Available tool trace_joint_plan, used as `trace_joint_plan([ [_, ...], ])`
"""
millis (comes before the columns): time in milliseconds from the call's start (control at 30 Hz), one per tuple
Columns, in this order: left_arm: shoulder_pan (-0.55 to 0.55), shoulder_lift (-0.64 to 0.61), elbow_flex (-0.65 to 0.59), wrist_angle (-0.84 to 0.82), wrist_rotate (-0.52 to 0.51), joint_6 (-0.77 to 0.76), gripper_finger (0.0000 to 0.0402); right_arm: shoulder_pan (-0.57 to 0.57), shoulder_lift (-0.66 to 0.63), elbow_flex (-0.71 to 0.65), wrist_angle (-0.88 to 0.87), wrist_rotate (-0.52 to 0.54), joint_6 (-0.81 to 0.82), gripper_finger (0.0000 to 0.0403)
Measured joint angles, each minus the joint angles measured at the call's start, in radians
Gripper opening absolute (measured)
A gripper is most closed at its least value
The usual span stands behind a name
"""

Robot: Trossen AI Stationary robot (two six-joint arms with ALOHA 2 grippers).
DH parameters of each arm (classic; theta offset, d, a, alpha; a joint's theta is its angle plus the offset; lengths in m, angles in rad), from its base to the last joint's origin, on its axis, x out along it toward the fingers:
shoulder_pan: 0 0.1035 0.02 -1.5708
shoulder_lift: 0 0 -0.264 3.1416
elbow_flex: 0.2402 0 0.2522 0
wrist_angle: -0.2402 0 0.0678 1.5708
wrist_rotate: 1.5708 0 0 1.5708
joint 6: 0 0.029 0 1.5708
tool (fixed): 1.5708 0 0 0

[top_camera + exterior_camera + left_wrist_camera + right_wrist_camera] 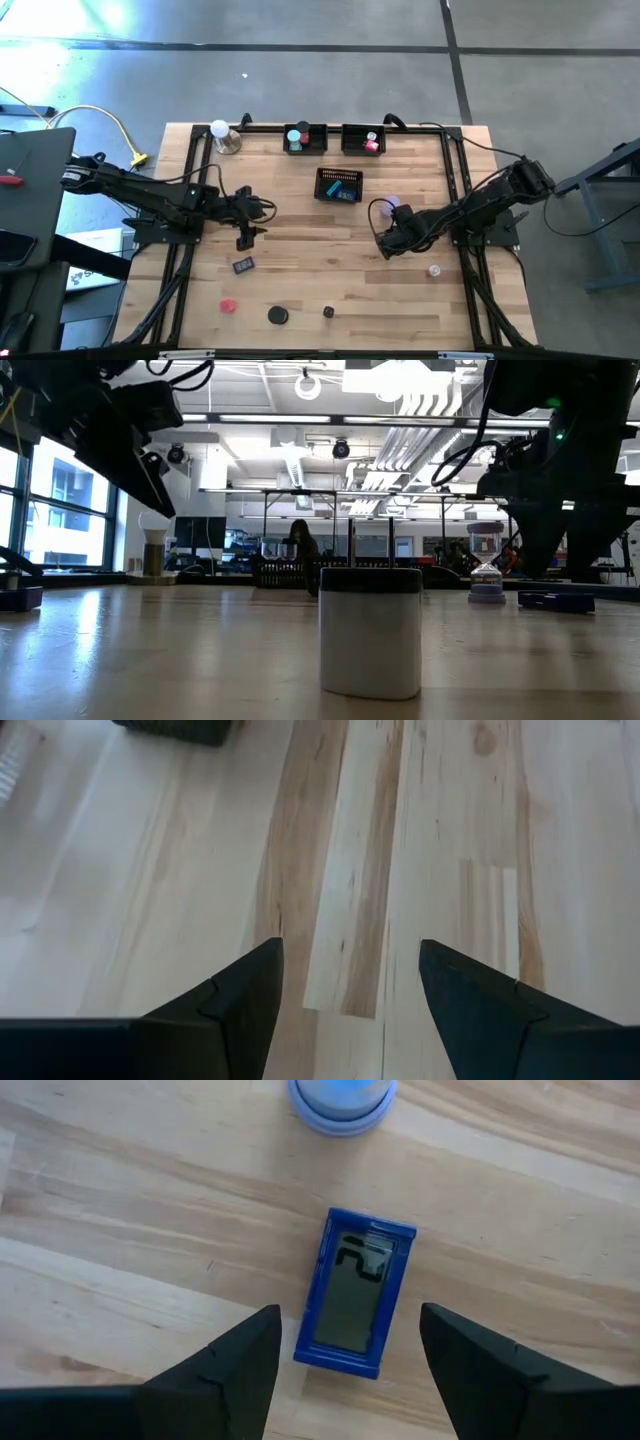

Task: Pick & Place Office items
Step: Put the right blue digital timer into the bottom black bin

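Blue and flat, a small timer with a grey screen is seen lying on the wooden bench, just ahead of the open, empty right pincer. Picking is the step in hand; next, lowering and closing around it is needed. The left pincer is held open over bare wood.

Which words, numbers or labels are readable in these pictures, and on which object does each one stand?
No word or label can be read in any view.
The blue rectangular block under the open right gripper has a grey screen showing a dark angular mark; it cannot be read as a sure digit.
The white cylinder in the low view is plain.
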Motion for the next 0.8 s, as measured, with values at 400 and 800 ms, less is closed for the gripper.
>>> trace_joint_plan([
  [400,-0.063,0.000,-0.065,0.197,0.000,-0.042,0.0224,-0.027,0.067,0.000,0.011,0.000,-0.027,0.0229],
  [800,-0.137,0.001,-0.065,0.208,-0.001,-0.056,0.0224,-0.082,0.158,0.004,0.072,-0.048,-0.082,0.0229],
])
